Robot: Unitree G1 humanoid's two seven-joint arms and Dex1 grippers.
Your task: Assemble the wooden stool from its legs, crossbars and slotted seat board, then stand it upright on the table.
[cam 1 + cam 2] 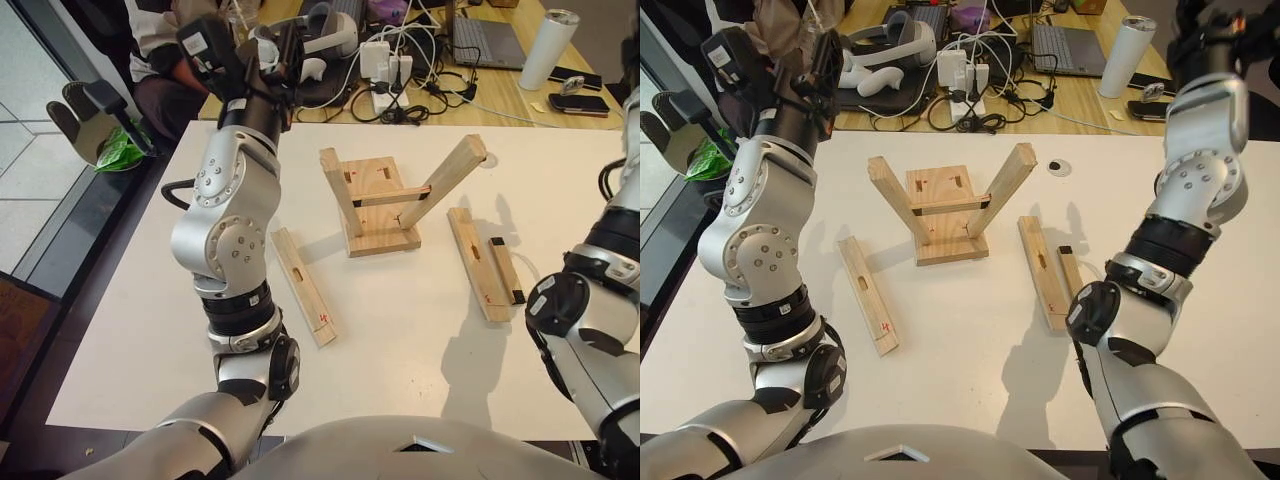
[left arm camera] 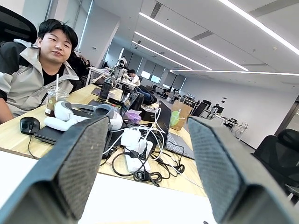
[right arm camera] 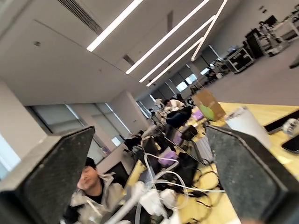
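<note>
Your left jaws and right jaws are spread wide, gripping nothing, raised well apart from the seat (image 1: pixel 382 236), off to its far left and far right. The seat lies well inside the counter (image 1: pixel 150 300) edges, two legs (image 1: pixel 446 184) and a crossbar (image 1: pixel 392 196) fitted. A loose leg (image 1: pixel 303 286) lies left of it; another leg (image 1: pixel 477 262) and loose crossbar (image 1: pixel 506 270) lie right.

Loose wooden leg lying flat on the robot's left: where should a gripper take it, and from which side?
Probably mid-length, across the narrow width of the long pale wooden leg, coming down from above. It lies flat on the white table with both long sides free, so it can be straddled there.
</note>
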